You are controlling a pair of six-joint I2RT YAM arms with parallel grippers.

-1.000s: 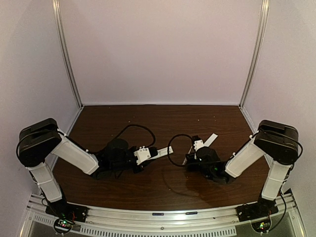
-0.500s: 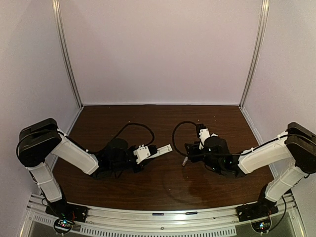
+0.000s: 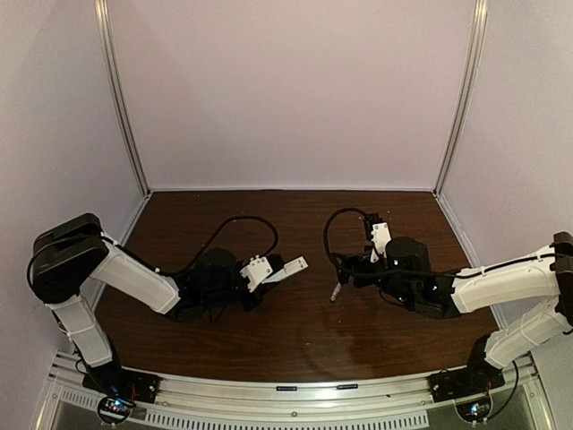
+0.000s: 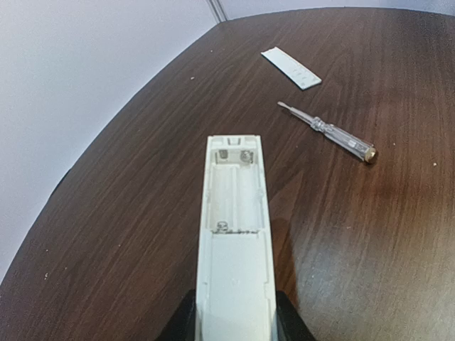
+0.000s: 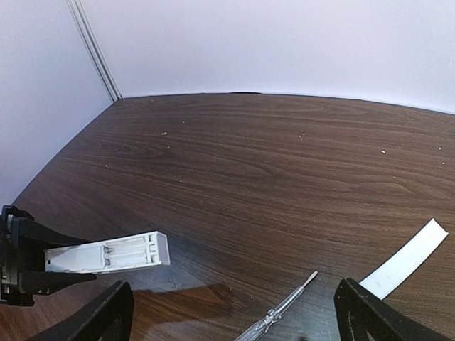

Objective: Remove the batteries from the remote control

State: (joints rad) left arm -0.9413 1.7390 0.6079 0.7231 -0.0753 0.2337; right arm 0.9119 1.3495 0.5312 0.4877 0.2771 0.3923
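Observation:
My left gripper [image 4: 234,328] is shut on the near end of the white remote control [image 4: 234,234], which it holds low over the table, pointing right. The remote control's [image 3: 291,267] battery recess faces up with its cover off. Only metal contacts show inside, and no batteries are visible in any view. My right gripper [image 5: 234,320] stands wide open with nothing between its fingers, to the right of the remote control [image 5: 106,256] and apart from it. In the top view the left gripper [image 3: 260,279] and right gripper [image 3: 347,269] face each other.
A small clear-handled screwdriver [image 4: 328,132] lies on the dark wood table [image 3: 295,331], just below the open right jaws [image 5: 279,316]. A thin flat white strip [image 5: 405,266] lies further right [image 4: 291,68]. Black cables [image 3: 246,224] loop behind both wrists. White walls enclose the table.
The right gripper has opened wide and swung back toward the right rear. The screwdriver stays on the table. The left arm with the remote control has barely shifted.

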